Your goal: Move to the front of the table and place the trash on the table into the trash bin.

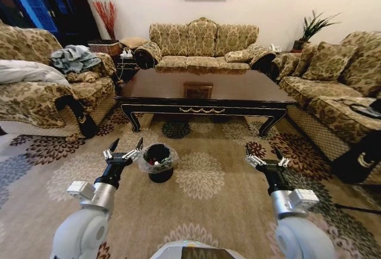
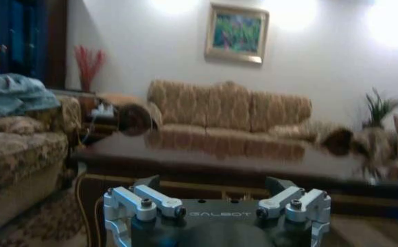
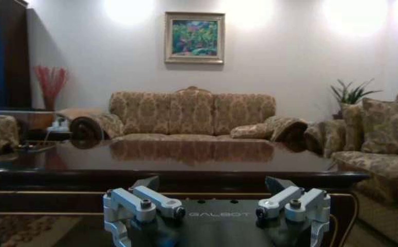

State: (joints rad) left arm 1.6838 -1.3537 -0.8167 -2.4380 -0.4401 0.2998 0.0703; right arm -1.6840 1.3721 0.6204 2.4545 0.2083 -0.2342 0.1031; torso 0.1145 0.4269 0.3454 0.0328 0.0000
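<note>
Trash [image 1: 158,160] sits inside the trash bin [image 1: 159,163], red and white bits visible in the clear liner (individual items too small to tell, so no long axis or heading can be read off them). Bin stands upright on the carpet [image 1: 202,205], mouth up, near the table [image 1: 202,87] at about 7 o'clock from its front-centre. Table's long axis runs left-right across the head view, glossy top facing the sofa [image 1: 202,44] at 12 o'clock. Left gripper [image 1: 123,146] hovers just beside the bin at its 9 o'clock, fingers spread apart, grasping nothing. Right gripper [image 1: 265,153] hangs well apart at the bin's 3 o'clock, fingers likewise spread, nothing between them. Both point toward the table.
</note>
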